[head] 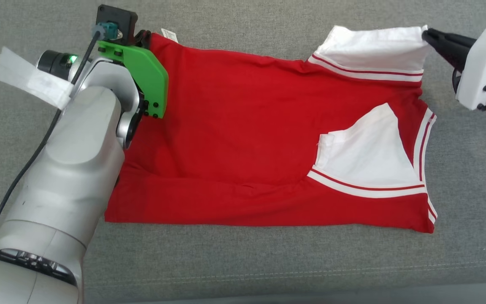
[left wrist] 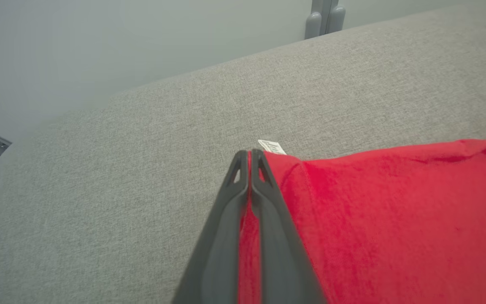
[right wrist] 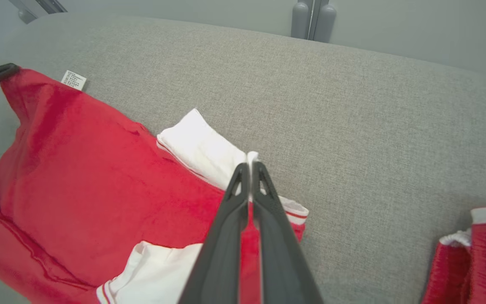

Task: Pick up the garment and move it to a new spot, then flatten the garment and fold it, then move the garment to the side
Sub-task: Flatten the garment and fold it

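The garment (head: 243, 126) is a red shirt with white sleeves, lying spread and half folded on a grey cushion. In the left wrist view my left gripper (left wrist: 249, 154) is shut on the garment's (left wrist: 395, 219) far left corner, red cloth pinched between the fingers beside a white label (left wrist: 271, 147). My right gripper (head: 425, 34) is shut on the outer corner of the far white sleeve (head: 373, 52). The right wrist view shows the same pinch (right wrist: 249, 165), with the sleeve's (right wrist: 201, 147) white edge between the tips. In the head view a green bracket (head: 146, 80) hides the left fingers.
The grey cushion (head: 268, 261) runs past the garment on all sides, and its front edge lies along the bottom of the head view. Another red and white cloth (right wrist: 475, 253) lies at the right. A grey wall and a grey post (right wrist: 309, 19) stand behind the cushion.
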You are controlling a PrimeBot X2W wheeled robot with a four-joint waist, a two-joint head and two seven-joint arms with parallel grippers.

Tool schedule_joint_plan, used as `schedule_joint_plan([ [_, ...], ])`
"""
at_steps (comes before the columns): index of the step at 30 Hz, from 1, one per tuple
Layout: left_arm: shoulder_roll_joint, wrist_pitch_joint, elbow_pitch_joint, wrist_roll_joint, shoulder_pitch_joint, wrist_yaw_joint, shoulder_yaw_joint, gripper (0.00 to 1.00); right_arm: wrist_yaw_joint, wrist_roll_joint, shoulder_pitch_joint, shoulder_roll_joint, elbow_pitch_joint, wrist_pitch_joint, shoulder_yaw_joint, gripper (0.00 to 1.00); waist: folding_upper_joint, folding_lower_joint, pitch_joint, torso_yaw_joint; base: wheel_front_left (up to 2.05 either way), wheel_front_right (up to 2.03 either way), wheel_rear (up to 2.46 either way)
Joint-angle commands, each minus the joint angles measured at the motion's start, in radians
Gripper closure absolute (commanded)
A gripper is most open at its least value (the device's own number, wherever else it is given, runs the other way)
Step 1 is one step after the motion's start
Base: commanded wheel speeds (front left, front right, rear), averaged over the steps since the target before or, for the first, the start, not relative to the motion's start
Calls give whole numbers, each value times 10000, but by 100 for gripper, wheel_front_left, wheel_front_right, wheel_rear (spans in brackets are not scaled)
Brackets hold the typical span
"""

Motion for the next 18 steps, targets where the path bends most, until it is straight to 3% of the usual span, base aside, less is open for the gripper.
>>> schedule_joint_plan([
  [1, 107, -116, -98, 103, 247, 80, -69, 100, -2, 81, 338, -99, -259, 97, -35, 100, 0, 1, -113, -66, 0, 0, 0],
  [9, 590, -616, -845, 168, 1442, 254, -263, 100, -2, 12, 1940, -654, -1570, 970, -470, 100, 0, 1, -483, -41, 0, 0, 0],
  [18, 1084, -503, -1231, 13, 2614, 608, -318, 100, -2, 267, 3324, -413, -2477, 1746, -717, 100, 0, 1, -861, -73, 0, 0, 0],
])
